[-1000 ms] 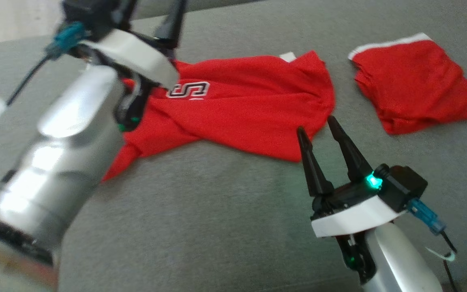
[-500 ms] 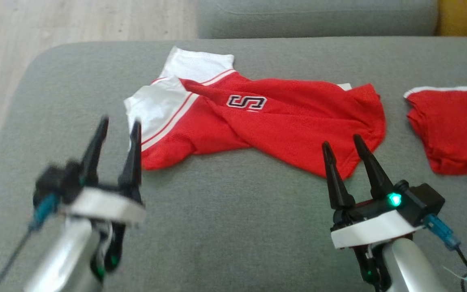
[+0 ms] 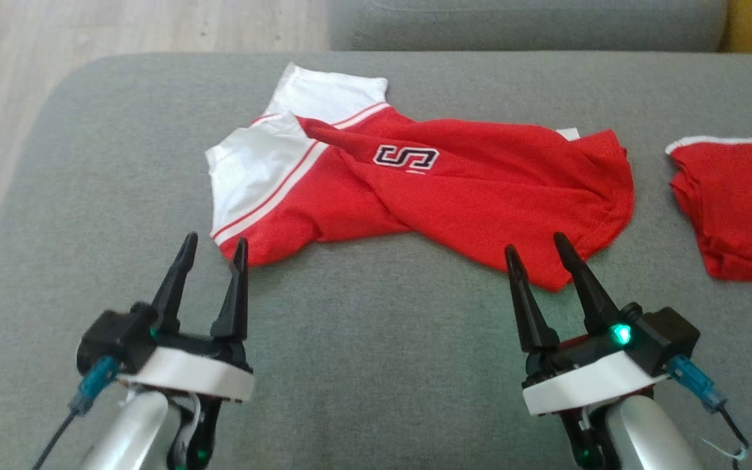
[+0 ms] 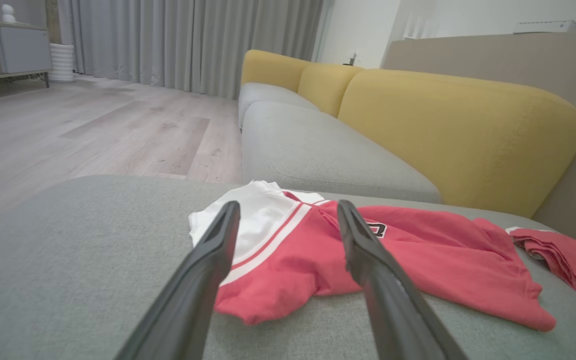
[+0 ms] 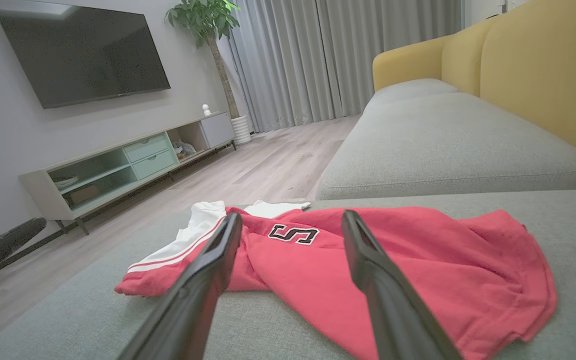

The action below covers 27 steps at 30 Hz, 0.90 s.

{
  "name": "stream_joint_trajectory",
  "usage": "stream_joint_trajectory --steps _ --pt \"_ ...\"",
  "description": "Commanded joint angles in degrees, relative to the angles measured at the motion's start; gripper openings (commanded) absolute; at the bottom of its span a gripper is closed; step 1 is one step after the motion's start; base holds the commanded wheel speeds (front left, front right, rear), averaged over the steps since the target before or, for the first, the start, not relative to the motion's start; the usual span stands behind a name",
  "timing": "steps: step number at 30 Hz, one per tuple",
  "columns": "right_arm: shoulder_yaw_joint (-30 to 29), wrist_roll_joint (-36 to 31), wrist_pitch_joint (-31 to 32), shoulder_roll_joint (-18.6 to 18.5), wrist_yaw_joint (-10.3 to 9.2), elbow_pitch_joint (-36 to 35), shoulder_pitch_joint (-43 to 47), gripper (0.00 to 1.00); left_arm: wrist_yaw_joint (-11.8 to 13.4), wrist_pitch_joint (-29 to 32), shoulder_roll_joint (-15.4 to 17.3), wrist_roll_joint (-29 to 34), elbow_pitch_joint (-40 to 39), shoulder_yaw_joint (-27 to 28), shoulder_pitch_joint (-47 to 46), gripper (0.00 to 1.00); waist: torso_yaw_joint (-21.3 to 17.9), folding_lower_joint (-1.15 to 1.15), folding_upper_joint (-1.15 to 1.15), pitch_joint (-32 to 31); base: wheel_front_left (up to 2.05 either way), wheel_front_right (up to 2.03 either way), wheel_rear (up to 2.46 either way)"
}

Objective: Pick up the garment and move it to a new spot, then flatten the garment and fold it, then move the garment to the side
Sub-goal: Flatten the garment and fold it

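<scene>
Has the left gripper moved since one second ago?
Yes. The left gripper drew back from over the shirt toward the robot, now at its near edge.

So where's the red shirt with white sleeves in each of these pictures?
Head view: red shirt lies in the upper middle, white sleeves to the left.
Left wrist view: red shirt lies across the lower middle, stretching right.
Right wrist view: red shirt spans the lower middle.
Shared landmark: the other red garment at each picture's right edge.
</scene>
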Motion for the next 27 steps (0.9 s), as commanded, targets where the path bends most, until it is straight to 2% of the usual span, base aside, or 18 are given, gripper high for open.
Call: stream_joint_trajectory --steps 1,6,11,12,15,21,27 --pt "1.5 0.4 -0.6 -0.1 0.37 -2.0 -2.5 1.0 -0.9 -0.3 1.0 0.8 -0.2 2.5 -4.3 1.0 -1.6 0.0 0.0 1.5 0.0 0.0 0.0" --pt "1.2 0.2 -0.6 -0.1 0.37 -2.5 -3.6 1.0 -2.4 4.0 3.9 2.4 4.7 1.9 -11.3 1.0 -4.1 0.0 0.0 5.1 0.0 0.0 0.0" --pt "1.0 0.0 -0.6 -0.1 0.37 -3.3 -5.4 1.0 -7.6 12.8 8.2 1.0 10.0 1.2 -22.7 1.0 -6.7 0.0 0.0 9.6 0.0 0.0 0.0" --pt "1.0 0.0 -0.6 -0.1 0.37 -3.3 -5.4 1.0 -7.6 12.8 8.2 1.0 10.0 1.2 -22.7 1.0 -6.7 0.0 0.0 9.6 0.0 0.0 0.0" --pt "1.2 0.5 -0.6 -0.1 0.37 -3.8 -6.5 1.0 -9.3 19.7 12.1 -1.0 14.4 -0.3 -29.3 1.0 -8.5 0.0 0.0 11.8 0.0 0.0 0.0" --pt "1.5 1.4 -0.6 -0.1 0.37 -4.3 -7.9 1.0 -9.7 29.1 19.3 -9.8 16.6 -7.1 -37.7 1.0 -11.1 0.0 0.0 14.9 0.0 0.0 0.0" --pt "1.4 1.9 -0.6 -0.1 0.37 -3.9 -8.5 1.0 -9.7 31.1 25.9 -15.9 15.8 -15.3 -41.5 1.0 -12.4 0.0 0.0 16.0 0.0 0.0 0.0"
